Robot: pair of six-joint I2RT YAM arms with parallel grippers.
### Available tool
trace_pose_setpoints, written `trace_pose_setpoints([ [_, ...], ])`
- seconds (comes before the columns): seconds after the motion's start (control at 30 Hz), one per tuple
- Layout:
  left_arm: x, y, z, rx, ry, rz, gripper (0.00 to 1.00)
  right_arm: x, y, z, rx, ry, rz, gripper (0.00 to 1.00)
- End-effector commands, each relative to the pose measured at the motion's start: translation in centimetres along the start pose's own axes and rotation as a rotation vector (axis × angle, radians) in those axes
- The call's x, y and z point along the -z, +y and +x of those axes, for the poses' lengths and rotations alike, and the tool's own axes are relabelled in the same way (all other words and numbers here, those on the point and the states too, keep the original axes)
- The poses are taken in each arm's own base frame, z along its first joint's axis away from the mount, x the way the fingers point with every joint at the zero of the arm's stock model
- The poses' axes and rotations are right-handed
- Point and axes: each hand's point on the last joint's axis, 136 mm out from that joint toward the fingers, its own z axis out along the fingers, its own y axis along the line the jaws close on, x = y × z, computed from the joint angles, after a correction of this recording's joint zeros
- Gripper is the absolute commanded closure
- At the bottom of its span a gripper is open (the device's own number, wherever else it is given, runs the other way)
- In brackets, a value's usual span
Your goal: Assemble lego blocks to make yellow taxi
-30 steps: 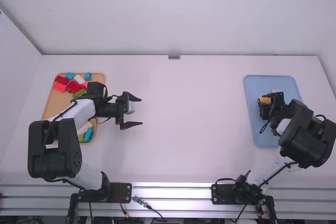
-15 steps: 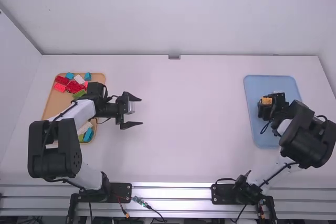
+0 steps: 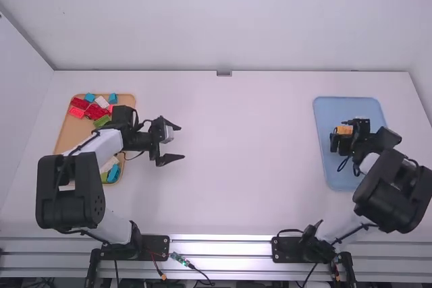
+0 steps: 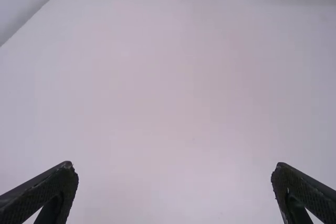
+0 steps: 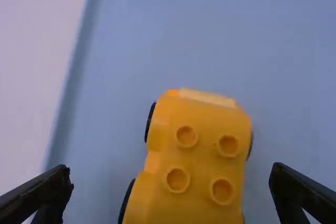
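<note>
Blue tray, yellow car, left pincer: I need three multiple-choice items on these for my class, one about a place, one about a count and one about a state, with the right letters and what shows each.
1. Where is the yellow car?
A. In the tan tray
B. Between the two trays
C. In the blue tray

2. How many studs show on top of the yellow car?
A. Four
B. Six
C. Eight

3. How does the left pincer stand?
A. Shut, holding nothing
B. Open
C. Shut on a red brick

1: C, since the right wrist view shows blue tray surface around the yellow car.
2: A, since the right wrist view shows two rows of two.
3: B, since its fingers are wide apart, with only white table seen between them.
</note>
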Motion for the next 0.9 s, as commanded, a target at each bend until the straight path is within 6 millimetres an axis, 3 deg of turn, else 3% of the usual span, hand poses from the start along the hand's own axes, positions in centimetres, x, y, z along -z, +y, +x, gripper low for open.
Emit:
trace_pose_setpoints([
  [0.0,0.6,1.6,-2.1,0.103,-0.043,-0.024,0.01,1.6,0.4,-2.8,0.009,-0.045,0.009,0.01],
  [0.17,0.9,4.3,-3.3,0.289,-0.035,-0.082,0.01,3.2,0.3,-4.1,-0.084,-0.021,0.093,0.01],
  [0.27,0.8,7.4,-2.7,0.446,0.060,-0.218,0.01,4.1,1.0,-5.1,-0.106,-0.007,0.155,0.01],
  [0.47,0.2,11.4,-3.1,0.574,0.169,-0.454,0.01,5.6,3.9,-8.1,-0.150,-0.053,0.174,0.01],
  [0.57,1.0,13.8,-3.0,0.670,0.209,-0.642,0.01,6.4,5.5,-9.2,-0.167,-0.076,0.151,0.01],
  [0.7,2.2,15.4,-3.4,0.723,0.243,-0.797,0.01,7.4,7.0,-10.2,-0.177,-0.095,0.129,0.01],
  [0.87,2.6,16.0,-5.3,0.702,0.270,-0.831,0.01,9.0,7.6,-10.9,-0.173,-0.112,0.152,0.01],
])
